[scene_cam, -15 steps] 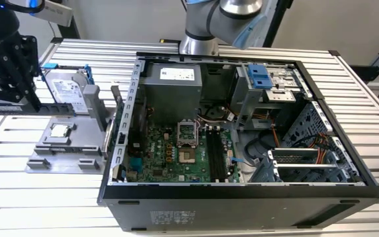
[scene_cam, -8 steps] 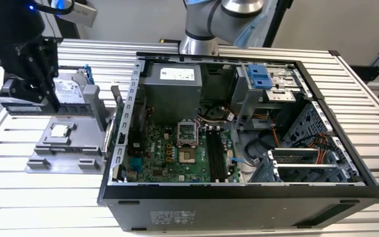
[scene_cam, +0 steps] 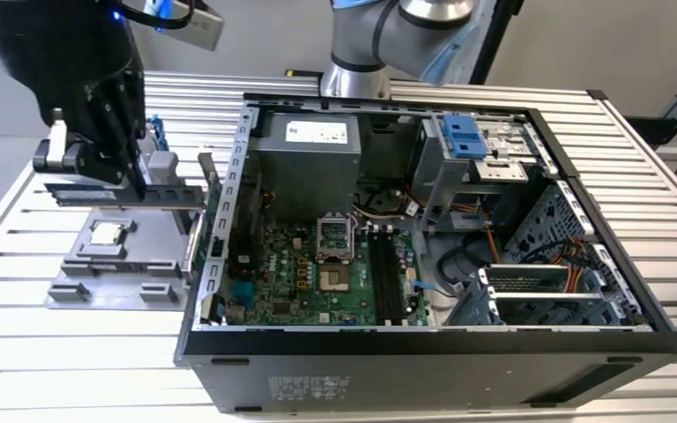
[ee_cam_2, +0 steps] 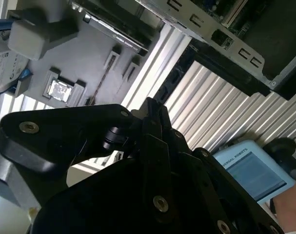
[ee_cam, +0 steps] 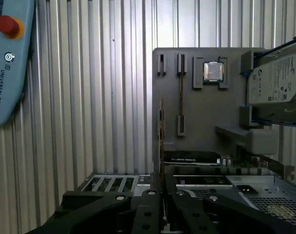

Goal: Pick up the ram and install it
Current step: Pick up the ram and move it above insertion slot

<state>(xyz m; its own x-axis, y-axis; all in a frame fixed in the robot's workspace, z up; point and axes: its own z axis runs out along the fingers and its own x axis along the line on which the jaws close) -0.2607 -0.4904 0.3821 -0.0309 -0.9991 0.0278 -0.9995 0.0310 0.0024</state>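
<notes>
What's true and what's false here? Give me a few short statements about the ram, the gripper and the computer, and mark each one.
1. The gripper holds the ram. True.
2. The ram sits in a slot on the motherboard. False: it is held outside the computer case, above the grey tray.
3. The computer case is open on its side, so the motherboard shows. True.
4. The processor chip is clamped in the gripper. False: it sits on the grey tray.
</notes>
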